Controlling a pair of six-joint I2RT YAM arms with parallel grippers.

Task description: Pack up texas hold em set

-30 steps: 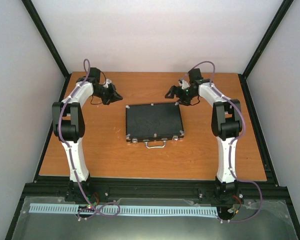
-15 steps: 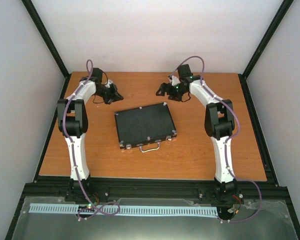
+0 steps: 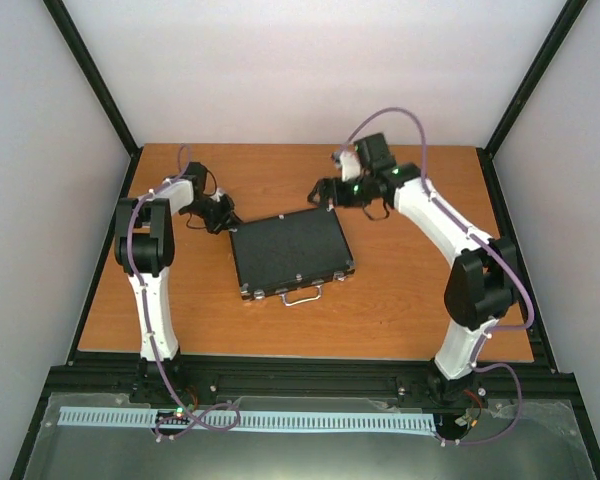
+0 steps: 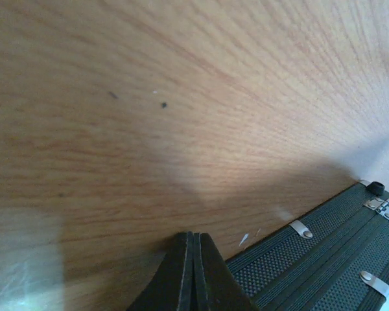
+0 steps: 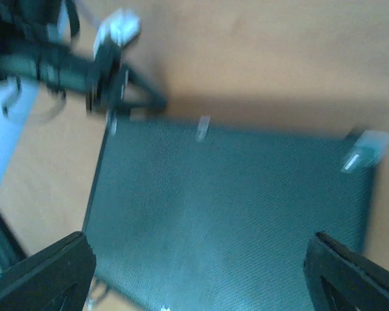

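Black briefcase [image 3: 290,252] shut and flat on wooden table [image 3: 410,300], mid-table, skewed, handle toward near edge. Left gripper [image 4: 193,256] clenched, empty, tips low just beside briefcase's far-left corner. Right gripper [image 3: 325,193] released, fingers spread wide, grasping nothing, above briefcase's far-right corner.

You've got an orange-brown wood-grain counter [image 3: 400,300] with a black rail frame [image 3: 300,372] running round its edges. Plain white walls [image 3: 310,70] close it in at the back and on both sides, and a black post [image 3: 90,75] slants up from each back corner. Up close in your left wrist view, the grain runs in long streaks and there's a couple of tiny dark specks [image 4: 163,105] on it. Down at the near edge, below the frame, a pale slotted strip [image 3: 280,421] lies across a grey metal sheet [image 3: 310,455].
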